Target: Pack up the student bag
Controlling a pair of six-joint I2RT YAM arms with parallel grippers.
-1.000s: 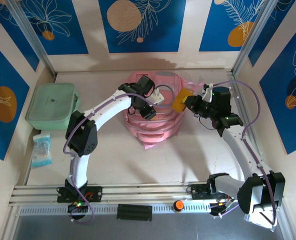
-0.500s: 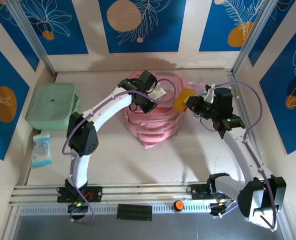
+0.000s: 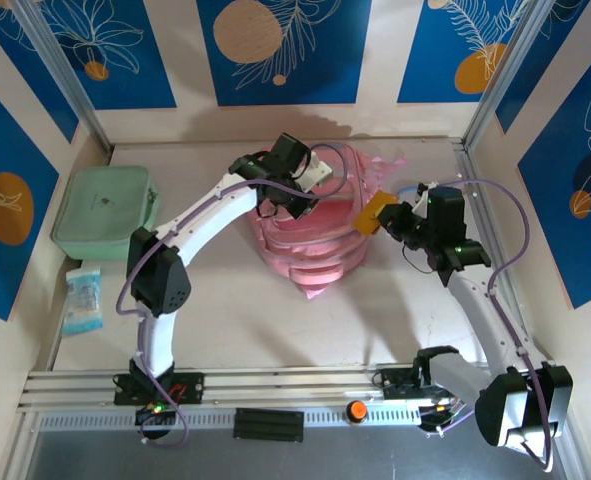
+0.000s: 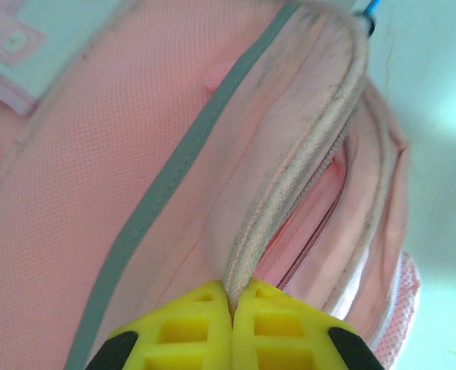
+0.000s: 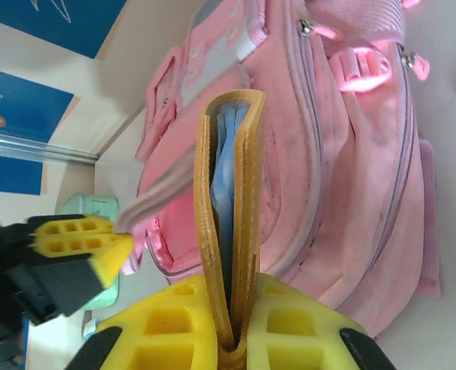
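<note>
Left tool clenched on the zip edge of the student bag, pocket mouth looks held open.
Right tool grips an orange notebook just right of the bag (edge-on, long axis aimed at the opening); bag sits mid-tabletop, right arm nearer for insertion.

Large pink student bag, central, pocket open

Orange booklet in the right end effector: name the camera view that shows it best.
Right wrist view: the booklet stands edge-on, blue pages visible, clamped by the right end effector. The top view shows a small orange patch; the left wrist view, at most a sliver.
</note>
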